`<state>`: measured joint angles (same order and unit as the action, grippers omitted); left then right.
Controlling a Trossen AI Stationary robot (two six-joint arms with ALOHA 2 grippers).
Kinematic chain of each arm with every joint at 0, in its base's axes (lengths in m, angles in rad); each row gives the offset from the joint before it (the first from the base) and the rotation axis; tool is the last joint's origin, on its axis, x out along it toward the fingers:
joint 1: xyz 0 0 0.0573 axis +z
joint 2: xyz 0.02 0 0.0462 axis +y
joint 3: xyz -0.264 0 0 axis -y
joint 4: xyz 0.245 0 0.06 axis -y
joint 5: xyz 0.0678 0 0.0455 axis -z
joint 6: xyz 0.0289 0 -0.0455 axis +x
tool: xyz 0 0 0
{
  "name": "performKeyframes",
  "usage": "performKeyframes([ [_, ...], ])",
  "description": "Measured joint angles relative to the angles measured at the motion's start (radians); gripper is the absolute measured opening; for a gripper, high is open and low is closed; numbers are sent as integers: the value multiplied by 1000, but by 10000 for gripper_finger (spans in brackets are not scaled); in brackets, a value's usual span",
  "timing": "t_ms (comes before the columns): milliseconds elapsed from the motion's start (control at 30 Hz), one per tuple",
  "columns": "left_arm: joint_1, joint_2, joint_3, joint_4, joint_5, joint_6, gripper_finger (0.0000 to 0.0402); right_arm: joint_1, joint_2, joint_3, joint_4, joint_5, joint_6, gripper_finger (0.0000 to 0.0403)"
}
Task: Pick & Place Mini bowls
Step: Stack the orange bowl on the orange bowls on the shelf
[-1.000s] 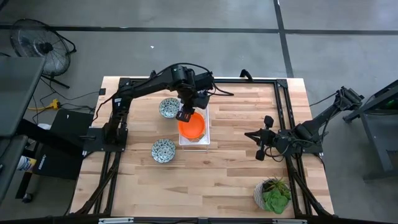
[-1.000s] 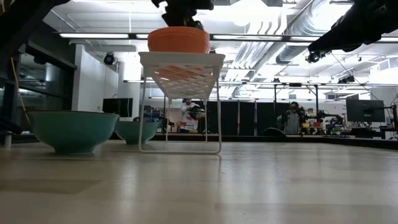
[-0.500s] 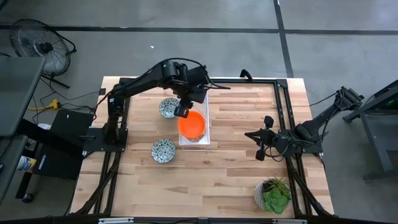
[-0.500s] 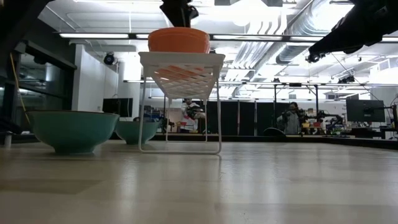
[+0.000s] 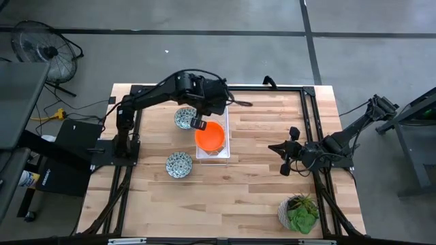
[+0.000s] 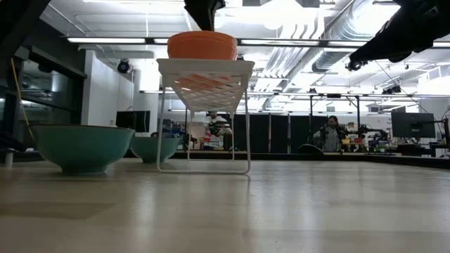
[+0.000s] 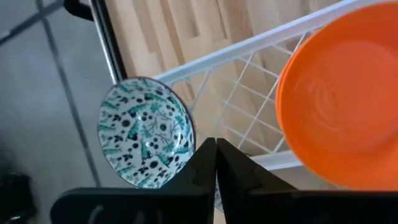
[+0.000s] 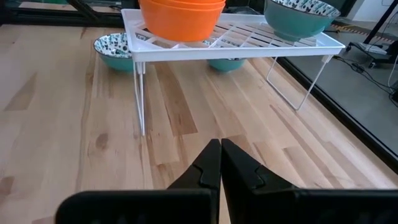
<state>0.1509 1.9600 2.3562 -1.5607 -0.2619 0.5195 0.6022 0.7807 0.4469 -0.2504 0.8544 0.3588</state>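
A stack of orange mini bowls (image 5: 210, 136) stands on the white lattice tray (image 5: 223, 151), which rests on wire legs. In the right wrist view a patterned mini bowl (image 8: 301, 15) sits on the tray's other end. Two more patterned mini bowls (image 5: 184, 118) (image 5: 179, 164) stand on the table left of the tray. My left gripper (image 5: 199, 124) hangs shut and holding nothing above the tray's left edge, between the orange stack (image 7: 342, 93) and the nearer patterned bowl (image 7: 146, 132). My right gripper (image 5: 286, 160) waits shut at the table's right, pointing at the tray.
A pale pot with a green plant (image 5: 298, 212) stands at the near right corner. Black frame rails (image 5: 306, 116) run along the table's sides. Bare wood lies between the tray and my right gripper.
My left gripper has risen off the orange bowls' rim and drawn back a little toward the table's far edge, and its fingers have shut on nothing. The orange bowls stay on the tray.
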Motion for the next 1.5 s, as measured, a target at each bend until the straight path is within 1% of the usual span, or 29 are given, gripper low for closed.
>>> performKeyframes([
  [233,-50,-40,0,47,-21,-2,2,0,0,0,-1,-3,0,0],
  [300,-62,-55,-18,43,-23,-10,1,0,0,0,-2,-4,1,0],
  [367,-68,-71,-38,84,-35,-24,1,0,0,0,-2,-6,3,0],
  [433,-72,-105,-77,72,-35,-35,1,0,3,0,-2,-6,4,0],
  [500,-80,-139,-124,136,-36,-37,1,1,6,0,-4,-11,6,0],
  [600,-80,-214,-248,185,-14,-51,0,1,10,0,-2,-19,19,0],
  [667,-80,-256,-341,295,11,-46,0,3,13,0,-6,-24,25,0],
  [767,-63,-365,-523,368,97,-12,0,11,23,0,2,-15,26,0],
  [833,-41,-428,-629,548,194,29,0,18,27,0,-2,-18,26,0],
  [900,0,-499,-739,601,285,62,0,21,35,0,10,-16,26,0],
  [1000,52,-567,-859,794,474,185,0,21,41,-1,3,-18,27,0],
  [1067,95,-614,-935,809,588,245,0,20,45,0,16,-9,27,0],
  [1133,134,-628,-984,917,682,288,0,20,47,0,14,2,26,0],
  [1200,181,-631,-1036,942,773,318,0,19,51,0,26,10,22,0],
  [1333,256,-628,-1098,1021,949,387,0,19,51,0,31,11,20,0],
  [1500,325,-625,-1174,1118,1115,435,0,19,51,0,31,11,24,0],
])
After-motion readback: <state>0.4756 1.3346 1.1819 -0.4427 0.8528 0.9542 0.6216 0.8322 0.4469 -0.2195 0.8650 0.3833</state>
